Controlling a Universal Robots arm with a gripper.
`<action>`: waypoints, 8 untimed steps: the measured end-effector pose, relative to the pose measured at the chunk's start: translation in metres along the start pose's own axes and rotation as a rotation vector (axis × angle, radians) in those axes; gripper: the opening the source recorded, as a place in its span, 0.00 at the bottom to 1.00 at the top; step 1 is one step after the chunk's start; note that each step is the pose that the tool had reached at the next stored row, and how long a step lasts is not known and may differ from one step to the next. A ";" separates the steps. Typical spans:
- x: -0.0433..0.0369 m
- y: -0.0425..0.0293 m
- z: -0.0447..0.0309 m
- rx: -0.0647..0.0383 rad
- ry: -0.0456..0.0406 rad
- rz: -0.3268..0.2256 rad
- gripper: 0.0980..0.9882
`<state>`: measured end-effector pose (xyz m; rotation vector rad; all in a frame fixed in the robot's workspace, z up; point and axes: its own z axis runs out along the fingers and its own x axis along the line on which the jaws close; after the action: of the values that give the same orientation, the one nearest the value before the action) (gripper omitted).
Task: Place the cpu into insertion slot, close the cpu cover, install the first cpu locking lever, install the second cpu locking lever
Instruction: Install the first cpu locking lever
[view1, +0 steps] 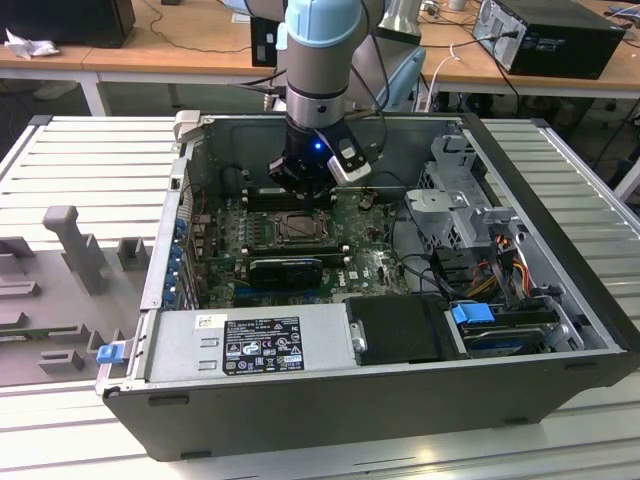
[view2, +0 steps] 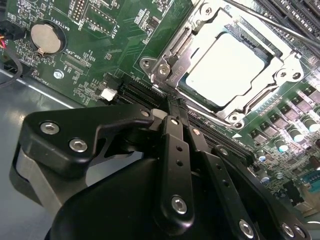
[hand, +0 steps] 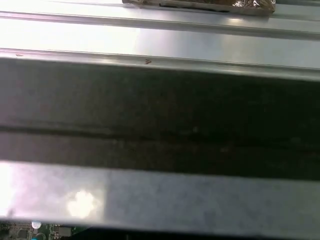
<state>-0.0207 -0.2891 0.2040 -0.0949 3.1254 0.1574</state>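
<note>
The arm (view1: 318, 70) hangs down into the open case (view1: 560, 330), its gripper (view1: 300, 180) low over the green board (view1: 365, 262) and just behind the slot (view1: 297, 228) as the exterior view shows it; in the second wrist view the gripper (view2: 176, 112) has its fingers (view2: 175, 145) pressed together with nothing between them, tips right at the edge of the slot (view2: 227, 62); the cpu (view2: 225, 65) sits in there, silvery top glaring white, and the cover (view2: 172, 62) lies flat around it, its window framing the chip; a thin lever (view2: 280, 26) runs along the far side of the frame, whether it is hooked cannot be told; a round coin cell (view2: 46, 37) sits on the board well off to one side, small white lettering beside it too fine to make out; a white-and-black label (view1: 262, 345) on the power supply (view1: 250, 345) carries print.
</note>
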 end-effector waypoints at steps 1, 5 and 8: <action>-0.0002 -0.0001 0.0007 0.004 0.0003 0.000 0.01; -0.0002 -0.0002 0.0023 0.006 0.0003 0.000 0.01; -0.0002 -0.0002 0.0025 0.006 0.0003 0.000 0.01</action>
<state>-0.0204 -0.2891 0.2016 -0.0948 3.1260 0.1482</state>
